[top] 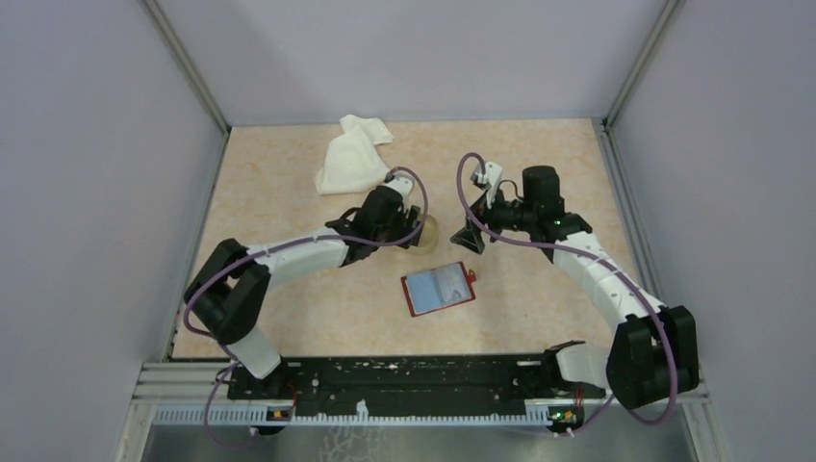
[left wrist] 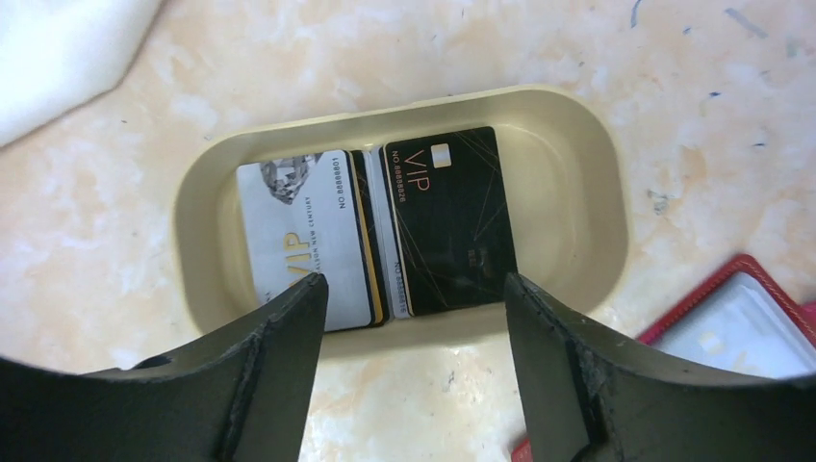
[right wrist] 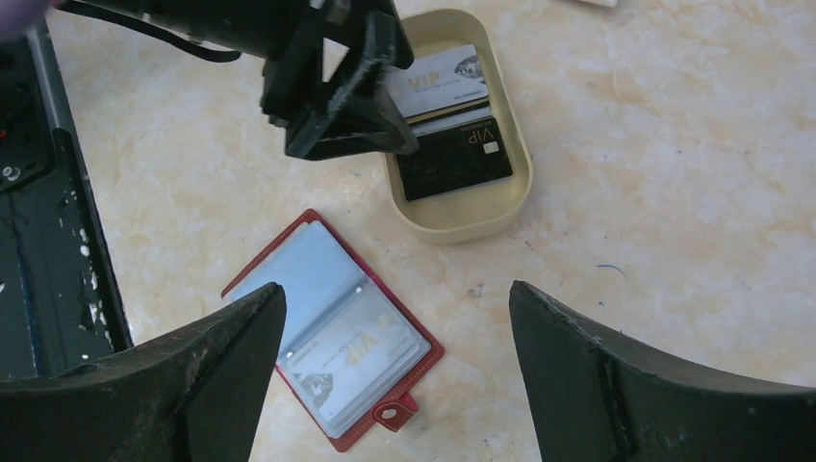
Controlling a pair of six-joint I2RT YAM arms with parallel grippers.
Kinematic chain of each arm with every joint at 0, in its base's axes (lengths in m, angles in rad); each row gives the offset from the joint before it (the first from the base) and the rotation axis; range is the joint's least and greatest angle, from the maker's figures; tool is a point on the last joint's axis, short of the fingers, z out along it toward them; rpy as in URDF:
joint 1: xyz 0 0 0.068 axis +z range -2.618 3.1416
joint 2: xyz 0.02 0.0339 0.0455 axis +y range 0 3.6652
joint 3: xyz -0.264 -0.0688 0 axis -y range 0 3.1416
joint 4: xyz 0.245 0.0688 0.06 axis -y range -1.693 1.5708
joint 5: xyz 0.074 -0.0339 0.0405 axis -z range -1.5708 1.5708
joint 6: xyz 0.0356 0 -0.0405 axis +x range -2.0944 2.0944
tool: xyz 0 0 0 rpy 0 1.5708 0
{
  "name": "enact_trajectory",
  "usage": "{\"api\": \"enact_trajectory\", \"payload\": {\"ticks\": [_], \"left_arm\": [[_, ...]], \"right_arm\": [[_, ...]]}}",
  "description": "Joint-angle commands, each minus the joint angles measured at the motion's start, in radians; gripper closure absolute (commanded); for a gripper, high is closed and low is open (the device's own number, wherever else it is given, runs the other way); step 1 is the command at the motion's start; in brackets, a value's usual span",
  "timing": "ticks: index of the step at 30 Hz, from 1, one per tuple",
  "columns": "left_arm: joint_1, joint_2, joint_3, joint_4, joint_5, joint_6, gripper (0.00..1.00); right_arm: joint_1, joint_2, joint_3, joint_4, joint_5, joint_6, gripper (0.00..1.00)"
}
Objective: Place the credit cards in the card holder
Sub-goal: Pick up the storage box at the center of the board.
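Now the left gripper (left wrist: 414, 284) gapes over silver-and-black plastic credit cards (left wrist: 452, 221) in a tan oval dish (left wrist: 589, 183); the right gripper (right wrist: 396, 292) gapes above the red, perhaps leather, card holder (right wrist: 327, 337).

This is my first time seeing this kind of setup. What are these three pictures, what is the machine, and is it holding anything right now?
The machine is two robot arms fixed at the near edge of a table. The wide picture looks down from above, with the left arm on the left and the right arm on the right. The other two pictures come from cameras on the wrists. The dark shapes at the bottom of each are that gripper's own fingers.

On the table lie a white cloth, a tan dish holding the credit cards, and the red card holder. The card holder lies open, with one card seemingly already in a clear pocket.

The left gripper hovers open over the dish. The right gripper hangs open near the card holder. Neither holds anything.
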Motion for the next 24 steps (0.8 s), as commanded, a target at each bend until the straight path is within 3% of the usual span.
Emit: {"api": "enact_trajectory", "payload": {"ticks": [1, 6, 14, 24], "left_arm": [[-0.004, -0.127, -0.096, 0.15, 0.02, 0.038, 0.22], [-0.004, -0.205, -0.178, 0.204, 0.016, 0.015, 0.02], [-0.004, -0.301, -0.206, 0.051, 0.057, -0.053, 0.01], [-0.004, -0.596, -0.419, 0.11, 0.133, -0.076, 0.04]], "right_arm": [[-0.014, -0.036, 0.006, 0.042, -0.024, -0.003, 0.14], [-0.015, -0.04, 0.002, 0.04, -0.042, -0.015, 0.14], [-0.057, -0.063, -0.006, 0.045, -0.095, -0.018, 0.14], [-0.107, -0.056, -0.017, 0.061, -0.129, -0.005, 0.14]]}}
